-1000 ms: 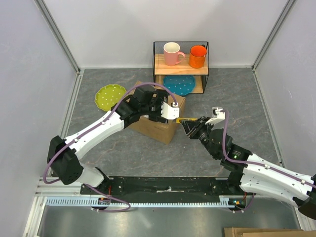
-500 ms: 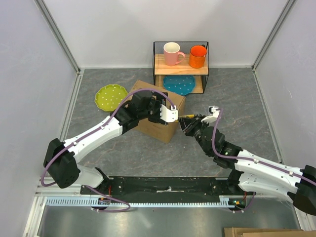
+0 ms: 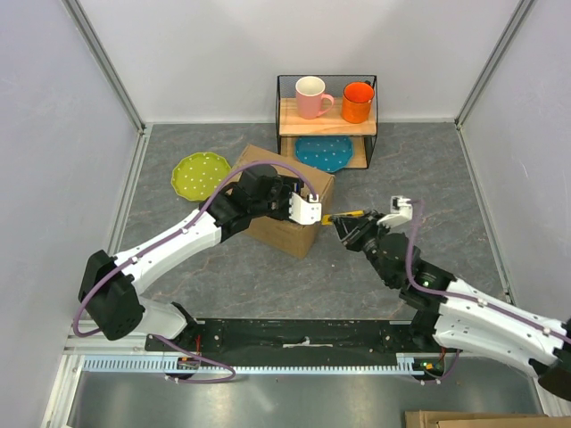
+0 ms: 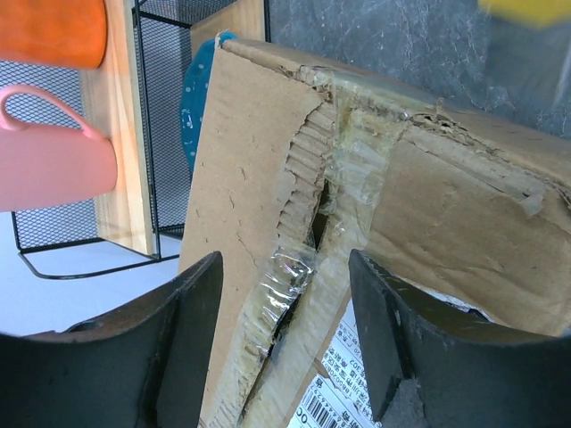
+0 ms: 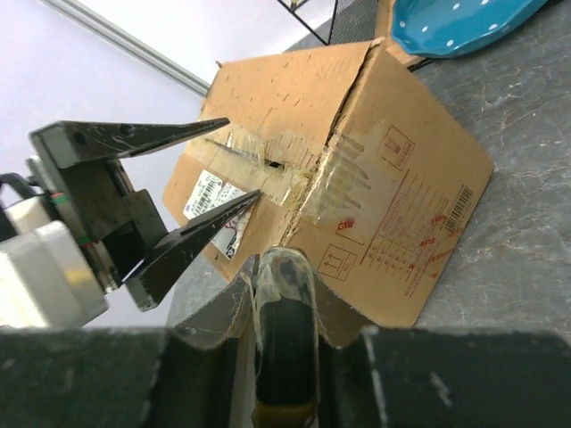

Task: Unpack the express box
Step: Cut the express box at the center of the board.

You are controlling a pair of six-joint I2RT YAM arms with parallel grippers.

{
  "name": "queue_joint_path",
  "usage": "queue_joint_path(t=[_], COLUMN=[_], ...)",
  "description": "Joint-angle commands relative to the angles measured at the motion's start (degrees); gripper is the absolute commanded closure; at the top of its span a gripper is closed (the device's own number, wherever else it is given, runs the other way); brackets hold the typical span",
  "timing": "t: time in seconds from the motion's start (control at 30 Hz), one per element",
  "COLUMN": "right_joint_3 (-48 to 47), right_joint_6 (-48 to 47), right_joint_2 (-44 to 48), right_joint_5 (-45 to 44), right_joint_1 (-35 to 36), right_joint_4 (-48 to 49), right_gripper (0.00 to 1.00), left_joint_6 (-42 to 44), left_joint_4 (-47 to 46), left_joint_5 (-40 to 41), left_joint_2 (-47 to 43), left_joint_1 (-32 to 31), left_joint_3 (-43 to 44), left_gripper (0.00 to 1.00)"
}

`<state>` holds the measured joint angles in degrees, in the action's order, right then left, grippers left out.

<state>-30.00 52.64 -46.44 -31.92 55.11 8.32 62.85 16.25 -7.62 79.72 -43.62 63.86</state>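
Left claw (image 3: 308, 211) spread, straddled taped seam (image 4: 335, 192) of express box (image 3: 285, 234) between its fingers. Right claw (image 5: 284, 312) pinched yellow tool (image 3: 344, 215), box just ahead. Tape ragged at end; flaps unopened, nothing unpacked yet.

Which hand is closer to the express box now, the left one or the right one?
Left. The left hand is over the express box, fingers open astride its taped seam. The right hand, gripping a yellow tool, is off to its right side.

place: robot lab test cell | evidence: white panel walls (image 3: 268, 53), aluminium frame posts (image 3: 105, 67), black mounting rail (image 3: 303, 334)
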Motion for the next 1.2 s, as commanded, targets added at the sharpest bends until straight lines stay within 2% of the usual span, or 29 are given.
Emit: queue_joint_path(t=[0.0, 0.13, 0.3, 0.43, 0.63, 0.73, 0.83, 1.0, 1.17], right_joint_3=[2.83, 7.75, 6.89, 3.29, -2.77, -5.84, -8.05, -9.55, -10.08], right_joint_6=[4.90, 8.34, 8.53, 6.42, 2.56, -3.76, -11.23, -15.20, -19.05], right_joint_2=[8.36, 14.43, 12.87, 7.52, -0.05, -3.82, -9.78, -19.11, -26.42], right_joint_5=[-1.91, -2.79, -4.20, -5.34, -8.59, -10.70, -10.97, -7.81, -7.54], right_joint_1=[-0.18, -0.18, -0.36, -0.44, -2.02, -4.30, -7.82, -13.09, -14.24], right_joint_4=[-8.13, -10.24, -10.78, -2.20, 4.77, 8.63, 15.73, 25.69, 32.72], right_gripper=[1.00, 1.00, 1.00, 1.00, 1.00, 1.00, 1.00, 1.00, 1.00], left_joint_6=[-2.55, -3.26, -3.17, -3.61, -6.59, -8.44, -8.36, -7.31, -5.90], left_joint_4=[10.30, 7.14, 5.28, 5.81, 7.74, 11.78, 14.51, 16.70, 18.55], left_joint_5=[-1.70, 1.01, 5.85, 6.30, 2.61, -1.08, -3.10, -5.12, -8.46], left_joint_2=[1.05, 1.14, 2.62, 2.90, -1.57, -4.13, -5.54, -7.82, -9.58], left_joint_1=[-0.59, -0.77, -1.29, -1.21, -1.30, -1.38, -1.47, -1.47, -1.39], left_joint_3=[-0.92, -0.49, 0.30, 0.48, 2.06, 4.34, 4.70, 1.72, -0.14], left_gripper=[0.33, 0.32, 0.35, 0.36, 0.35, 0.33, 0.33, 0.33, 0.30])
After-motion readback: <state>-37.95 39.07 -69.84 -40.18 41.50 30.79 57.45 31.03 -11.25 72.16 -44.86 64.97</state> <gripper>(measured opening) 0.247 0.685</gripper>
